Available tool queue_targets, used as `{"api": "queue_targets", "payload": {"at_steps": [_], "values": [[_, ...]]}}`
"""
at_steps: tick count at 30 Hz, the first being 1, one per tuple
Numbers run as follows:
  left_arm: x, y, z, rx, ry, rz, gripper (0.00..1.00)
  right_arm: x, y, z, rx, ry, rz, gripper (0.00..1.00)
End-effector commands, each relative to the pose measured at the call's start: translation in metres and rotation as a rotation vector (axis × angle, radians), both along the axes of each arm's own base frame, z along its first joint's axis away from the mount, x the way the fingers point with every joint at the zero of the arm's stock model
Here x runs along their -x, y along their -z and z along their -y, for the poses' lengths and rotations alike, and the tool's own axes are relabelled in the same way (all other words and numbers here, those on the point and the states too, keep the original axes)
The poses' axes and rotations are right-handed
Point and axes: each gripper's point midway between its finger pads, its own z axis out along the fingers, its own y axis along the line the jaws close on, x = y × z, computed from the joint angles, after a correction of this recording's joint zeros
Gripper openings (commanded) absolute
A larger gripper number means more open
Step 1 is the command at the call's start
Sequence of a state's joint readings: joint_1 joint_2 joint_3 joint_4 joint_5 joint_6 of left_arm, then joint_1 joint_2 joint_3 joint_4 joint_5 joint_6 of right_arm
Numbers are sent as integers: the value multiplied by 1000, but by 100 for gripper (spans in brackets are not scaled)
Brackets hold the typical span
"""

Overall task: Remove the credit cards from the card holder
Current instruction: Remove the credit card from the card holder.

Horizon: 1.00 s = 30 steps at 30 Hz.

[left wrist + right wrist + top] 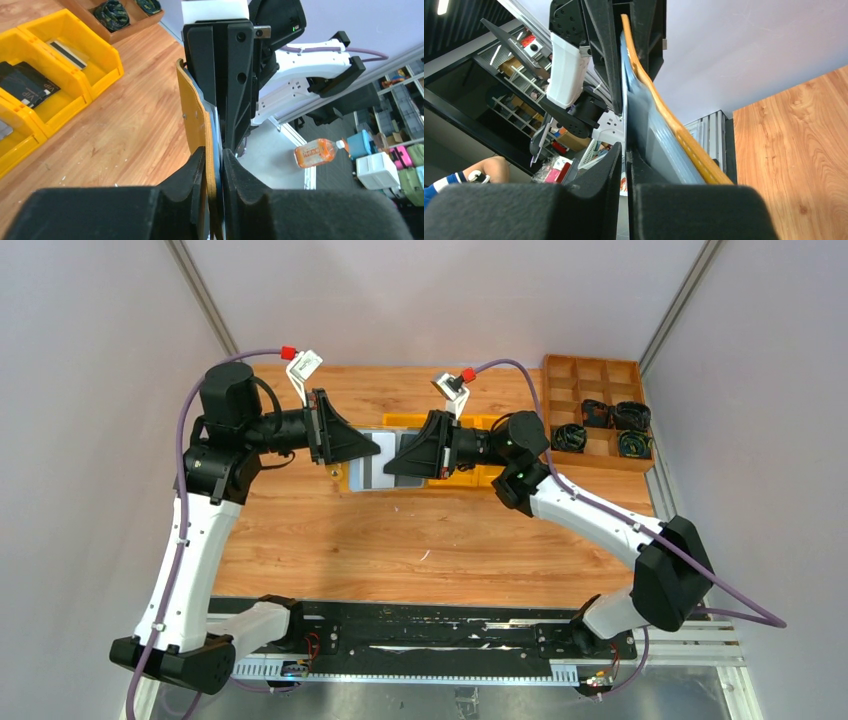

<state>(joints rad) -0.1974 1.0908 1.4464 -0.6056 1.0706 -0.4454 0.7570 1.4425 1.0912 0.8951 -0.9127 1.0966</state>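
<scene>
The card holder is held in the air between my two grippers, above the table's back middle. Its mustard-yellow cover is edge-on in the left wrist view, and my left gripper is shut on its near edge. In the right wrist view the yellow cover curves away and the silvery-grey inner face is beside it. My right gripper is shut on a thin grey credit card at the holder's opposite end. From above, the left gripper and right gripper meet tip to tip.
Bright yellow bins stand on the wooden table right behind the grippers; one holds a black card. A brown divided tray with dark coiled items stands at the back right.
</scene>
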Motion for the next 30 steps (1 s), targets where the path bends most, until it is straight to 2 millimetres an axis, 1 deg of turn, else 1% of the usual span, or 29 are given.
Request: {"api": "queue_targets", "payload": {"at_steps": [1,3,6,7,9,11,13,15,20,24,27,30], "values": [[10,0,1,23,68,-32,23,15,-22,7,-78,-30,57,8],[15,1,2,31,93,-41,26,16,-21,8,-77,-28,52,7],[27,-4,4,64,158,-59,31,18,-18,10,-77,-25,49,5],[30,-5,4,73,180,-61,31,18,-16,11,-76,-20,45,4],[36,-8,4,85,208,-54,24,17,-14,14,-74,-13,41,2],[39,-12,3,92,218,-53,15,17,-13,17,-75,-9,37,2],[39,-16,2,99,225,-53,8,17,-12,20,-76,-7,33,1],[39,-19,0,101,223,-44,4,17,-12,23,-79,-1,36,1],[39,-27,-1,111,220,-26,2,20,-12,27,-82,3,46,0],[39,-27,-1,111,215,-24,0,21,-11,28,-80,4,52,0],[37,-28,-2,112,210,-19,0,20,-8,29,-67,4,47,0],[34,-33,-4,112,197,7,0,15,-3,35,-48,23,29,0]]}}
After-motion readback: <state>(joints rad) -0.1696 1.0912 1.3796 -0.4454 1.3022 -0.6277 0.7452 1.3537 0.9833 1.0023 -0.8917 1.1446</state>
